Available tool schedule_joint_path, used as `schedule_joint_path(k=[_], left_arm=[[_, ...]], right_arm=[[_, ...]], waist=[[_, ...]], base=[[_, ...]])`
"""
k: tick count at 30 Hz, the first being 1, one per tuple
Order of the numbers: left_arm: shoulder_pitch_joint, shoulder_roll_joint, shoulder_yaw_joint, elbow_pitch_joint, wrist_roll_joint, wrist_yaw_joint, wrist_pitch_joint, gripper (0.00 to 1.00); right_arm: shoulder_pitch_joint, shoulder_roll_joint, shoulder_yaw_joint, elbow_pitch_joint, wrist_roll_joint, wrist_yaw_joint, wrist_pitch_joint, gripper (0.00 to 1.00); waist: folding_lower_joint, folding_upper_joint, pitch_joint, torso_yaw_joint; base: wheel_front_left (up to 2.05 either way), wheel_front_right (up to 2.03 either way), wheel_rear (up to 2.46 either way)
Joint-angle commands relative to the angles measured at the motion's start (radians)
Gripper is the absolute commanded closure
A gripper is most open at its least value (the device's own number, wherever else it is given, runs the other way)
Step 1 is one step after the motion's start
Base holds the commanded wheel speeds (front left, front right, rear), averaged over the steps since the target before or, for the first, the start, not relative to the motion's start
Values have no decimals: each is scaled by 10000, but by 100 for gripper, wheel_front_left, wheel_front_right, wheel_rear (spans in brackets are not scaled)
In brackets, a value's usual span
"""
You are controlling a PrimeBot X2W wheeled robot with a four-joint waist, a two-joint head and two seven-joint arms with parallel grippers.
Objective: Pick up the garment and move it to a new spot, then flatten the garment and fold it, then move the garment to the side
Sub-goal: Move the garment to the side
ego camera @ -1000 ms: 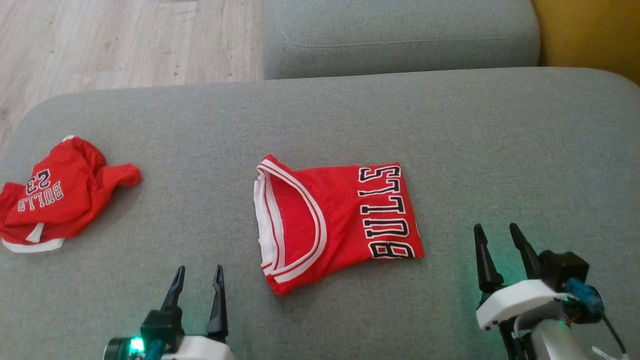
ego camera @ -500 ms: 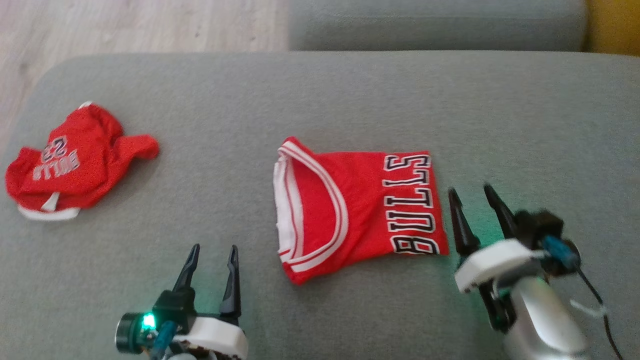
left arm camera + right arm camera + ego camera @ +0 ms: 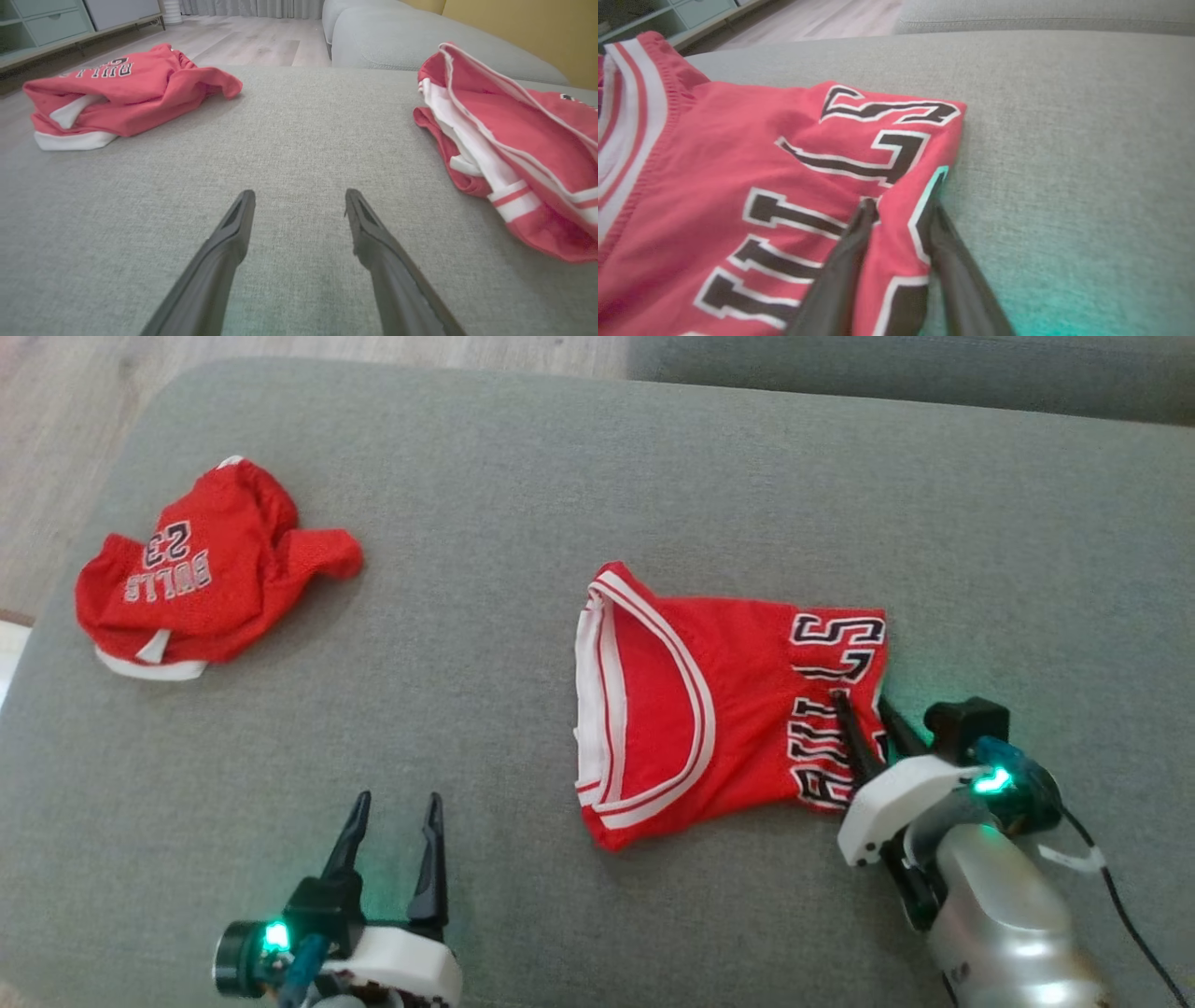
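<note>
Folded red jersey on grey cushion, right gripper fingers pinching its right edge, left gripper fingers wide near left, crumpled jersey far left.

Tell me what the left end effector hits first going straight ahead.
Likely just bare cushion: the left end effector points between the crumpled jersey and the folded jersey, touching neither. Its height is unclear.

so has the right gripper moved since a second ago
Yes. The right gripper stood apart to the right of the folded jersey; it has come in leftward, and its jaws now straddle the jersey's lettered edge.
</note>
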Motion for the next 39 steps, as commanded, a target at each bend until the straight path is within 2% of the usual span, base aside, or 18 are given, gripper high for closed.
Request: schedule_joint_path(k=[1, 5, 11, 17, 24, 31, 35, 39], left_arm=[[-242, 31, 409, -253, 33, 66, -95, 0], [-314, 31, 415, -292, 77, -9, -95, 0], [-484, 31, 315, -428, 105, -103, -95, 0], [-602, 31, 157, -481, -67, -112, -95, 0], [-769, 31, -162, -477, -193, -101, -95, 0], [-860, 31, -277, -416, -133, -137, -95, 0], [-789, 31, -265, -345, -72, -192, -95, 0], [-764, 31, -240, -260, 91, -298, -95, 0]], right_arm=[[117, 68, 265, 232, 17, -7, 61, 100], [-180, 68, 9, 396, 78, -7, -170, 100], [-266, 68, -346, -11, 158, -7, -308, 100], [116, 68, 29, -553, 389, -7, -313, 100], [478, 68, 520, -991, 792, -7, -314, 100], [456, 68, 417, -1203, 862, -7, -315, 100], [119, 15, 198, -1254, 515, -7, -315, 100], [-712, -354, 239, -1055, -92, -7, -302, 100]], waist=[[-1, 0, -22, -119], [-1, 0, -91, -626], [-1, 0, -313, -2420], [-1, 0, -448, -4356], [-1, 0, -393, -5801], [-1, 0, -252, -6054], [-1, 0, -161, -5829], [-1, 0, 35, -5440]], base=[[0, 0, 0], [0, 0, 0], [0, 0, 0], [0, 0, 0], [0, 0, 0], [0, 0, 0], [0, 0, 0], [0, 0, 0]])
